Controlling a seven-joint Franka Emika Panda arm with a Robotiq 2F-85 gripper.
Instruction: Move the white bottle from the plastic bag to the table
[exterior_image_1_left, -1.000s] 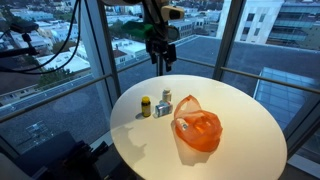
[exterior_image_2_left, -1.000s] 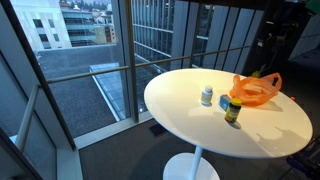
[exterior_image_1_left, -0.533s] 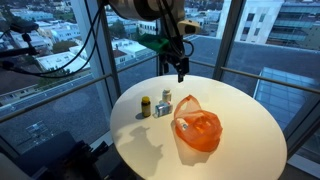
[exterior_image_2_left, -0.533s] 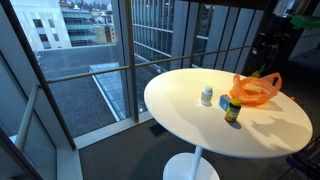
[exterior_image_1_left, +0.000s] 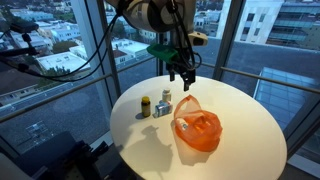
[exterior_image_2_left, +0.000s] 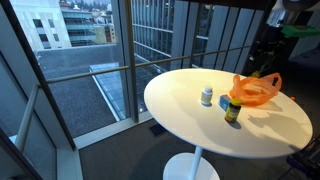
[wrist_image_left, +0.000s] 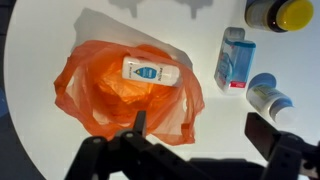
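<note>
While the arm hangs above the round table (exterior_image_1_left: 250, 120), its gripper (exterior_image_1_left: 183, 77) sits higher than the orange bag (exterior_image_1_left: 197, 131), over the bag's far side, touching nothing. In the wrist view the jaws are spread wide with nothing between them. One finger (wrist_image_left: 138, 123) shows dark against the bag's edge, and the other is off to the side of the bag, over bare tabletop.

The white bottle (wrist_image_left: 152, 70) lies on its side inside the bag (label up, with a blue drop printed on it). It rests on crumpled plastic toward the side of the bag nearest the other bottles. The bag lies slumped and open on the table, and in an exterior view one handle loop stands up from it.

Three other things stand to one side of the bag, all apart from it. A blue box (wrist_image_left: 236, 60) is nearest the bag. A white-capped bottle (wrist_image_left: 270, 98) is just beside the box. A yellow-lidded bottle (wrist_image_left: 283, 13) sits a little farther from the bag (only partly inside the wrist picture). In both exterior views these three cluster together, and none touches the plastic. Beyond the bag and the table's edge, tall windows (exterior_image_1_left: 60, 60) show city rooftops.
</note>
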